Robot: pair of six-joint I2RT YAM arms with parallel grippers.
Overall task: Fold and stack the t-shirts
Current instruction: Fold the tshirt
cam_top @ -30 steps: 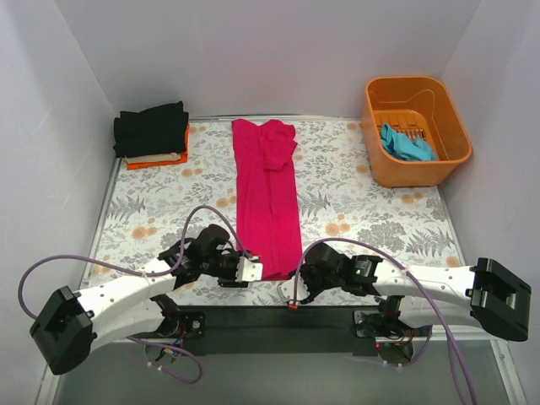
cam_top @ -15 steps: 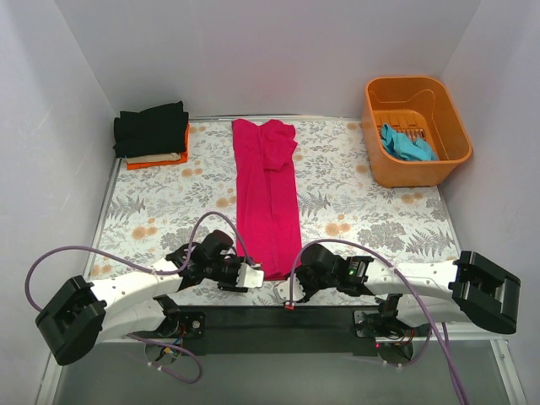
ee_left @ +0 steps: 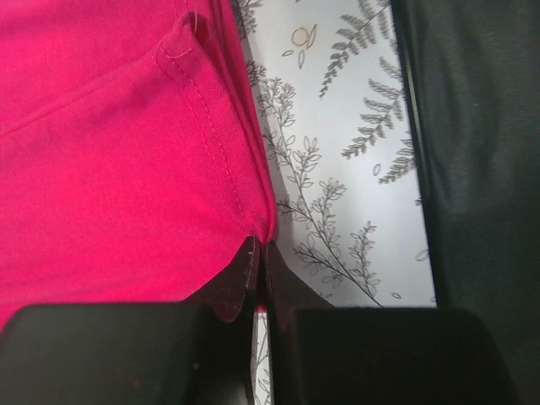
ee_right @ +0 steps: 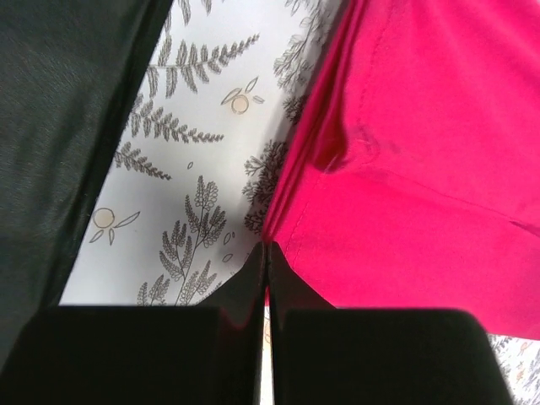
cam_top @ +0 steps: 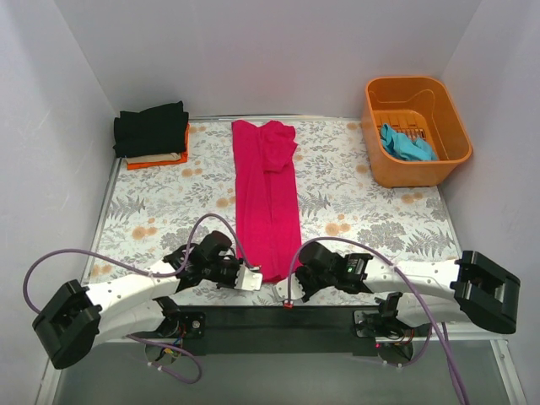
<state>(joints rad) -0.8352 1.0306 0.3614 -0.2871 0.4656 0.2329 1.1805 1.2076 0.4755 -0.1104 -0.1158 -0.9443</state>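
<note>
**Item 1: magenta t-shirt** (cam_top: 267,198). Lies flat as a long narrow strip down the middle of the table, from the far edge to just short of the near edge. Its far end is rumpled. Its 2 near corners are where the grippers sit.

**Item 2: left gripper** (cam_top: 251,278). At the strip's near left corner. In the left wrist view its fingers (ee_left: 240,283) are pressed together, and the stitched hem corner appears pinched at their tips.

**Item 3: right gripper** (cam_top: 285,293). At the strip's near right corner. Its fingers (ee_right: 283,283) are likewise closed, with the cloth edge meeting the tips, so it looks nipped.

**Change over the last 1 s.** The right gripper has hardly moved at its corner. The left has settled slightly nearer the near edge. The strip itself has not moved.

**Reading.** Both corners now seem secured, so the end-to-end fold of this shirt can probably start. It has not been lifted yet.

**Item 4: folded stack** (cam_top: 152,131), far left corner. Black on top, with a white layer (cam_top: 164,158) and an orange layer (cam_top: 135,164) showing beneath.

**Item 5: teal t-shirt** (cam_top: 407,143). Lies crumpled inside the orange basket (cam_top: 460,143) by the far right corner, not yet folded.

**Item 6: table cover** (cam_top: 152,211). Printed with ferns and orange blossoms.

**Markings.** No brand, label or legible writing in any view.
</note>
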